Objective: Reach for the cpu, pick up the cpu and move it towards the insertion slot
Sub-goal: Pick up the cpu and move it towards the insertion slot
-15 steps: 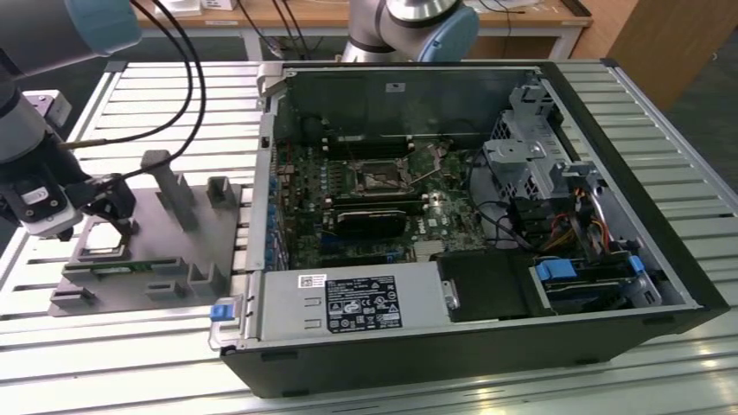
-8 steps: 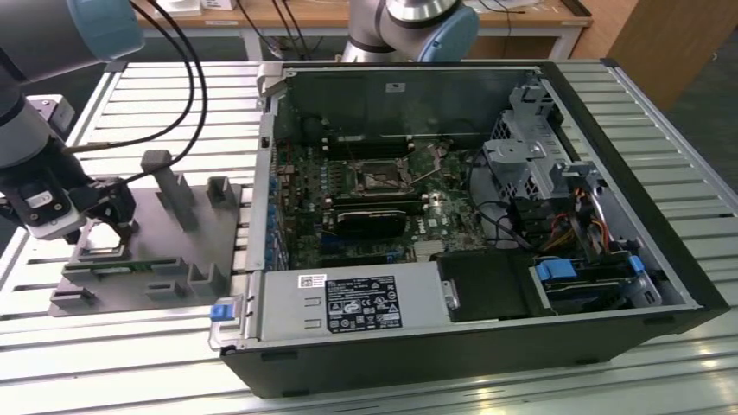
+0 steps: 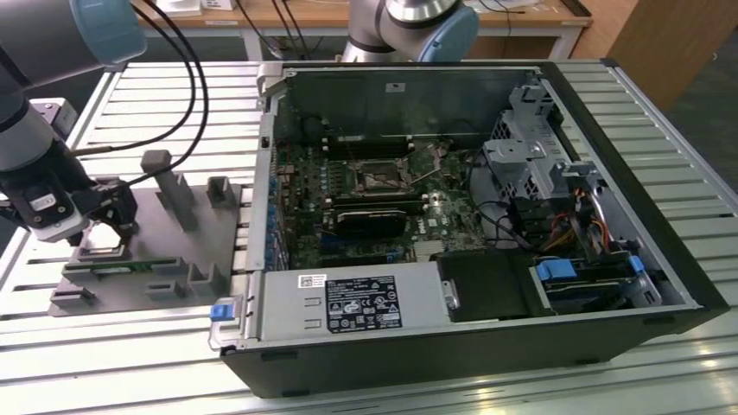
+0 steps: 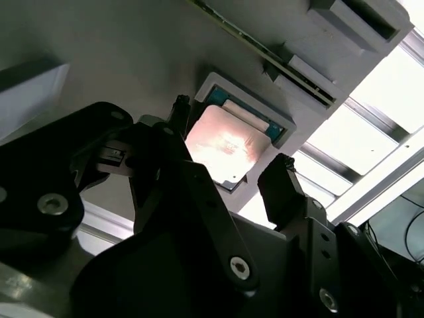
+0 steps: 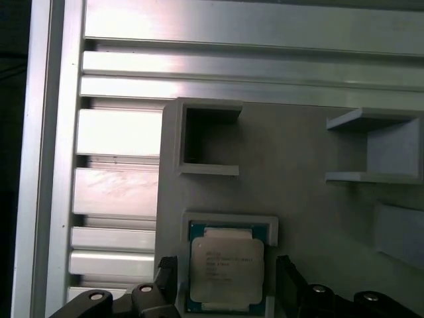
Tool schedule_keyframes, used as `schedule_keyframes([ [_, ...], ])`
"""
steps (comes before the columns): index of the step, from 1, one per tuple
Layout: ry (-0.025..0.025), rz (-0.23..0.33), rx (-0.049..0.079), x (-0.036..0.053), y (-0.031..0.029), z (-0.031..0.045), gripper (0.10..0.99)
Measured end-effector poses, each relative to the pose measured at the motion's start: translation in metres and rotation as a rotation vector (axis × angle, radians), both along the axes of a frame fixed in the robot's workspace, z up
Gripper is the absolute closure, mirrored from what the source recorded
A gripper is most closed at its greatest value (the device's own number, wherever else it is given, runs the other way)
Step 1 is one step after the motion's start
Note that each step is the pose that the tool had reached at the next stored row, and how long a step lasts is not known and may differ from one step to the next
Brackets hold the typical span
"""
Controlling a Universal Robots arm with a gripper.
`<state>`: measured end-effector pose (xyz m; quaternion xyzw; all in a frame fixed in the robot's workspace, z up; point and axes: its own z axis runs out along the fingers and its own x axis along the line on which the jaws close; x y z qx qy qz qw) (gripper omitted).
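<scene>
Cpu (image 5: 226,268), small flat square chip, silvery metal top: we log it seated in a pocket of the grey plastic fixture plate (image 5: 311,212) on the slatted metal tabletop (image 3: 127,354). Black jaws stand released, one on each side of it. Insertion slot (image 3: 375,177), dark square socket, sits well apart inside the open black computer case (image 3: 461,354).

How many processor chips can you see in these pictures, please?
1. The cpu lies in its recess on the grey tray, straddled by the open gripper. The insertion slot in the computer looks empty, though others may be hidden.
</scene>
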<state>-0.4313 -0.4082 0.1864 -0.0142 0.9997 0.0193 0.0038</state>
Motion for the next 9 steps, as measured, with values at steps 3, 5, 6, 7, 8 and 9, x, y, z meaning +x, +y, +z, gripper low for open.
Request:
schedule_keyframes([
  [3,-0.0001,0.000,0.000,0.0004,0.0000,-0.0019,0.392],
  [5,0.0001,0.000,0.000,0.0005,0.0000,-0.0025,0.392],
  [6,0.0003,0.001,0.000,0.0005,0.0000,-0.0025,0.392],
  [7,0.0002,0.002,0.001,0.0005,0.0000,-0.0026,0.404],
  [8,0.0000,0.003,0.002,0.0005,0.0002,-0.0026,0.404],
  [9,-0.0002,0.005,0.003,0.0006,0.0003,-0.0027,0.475],
])
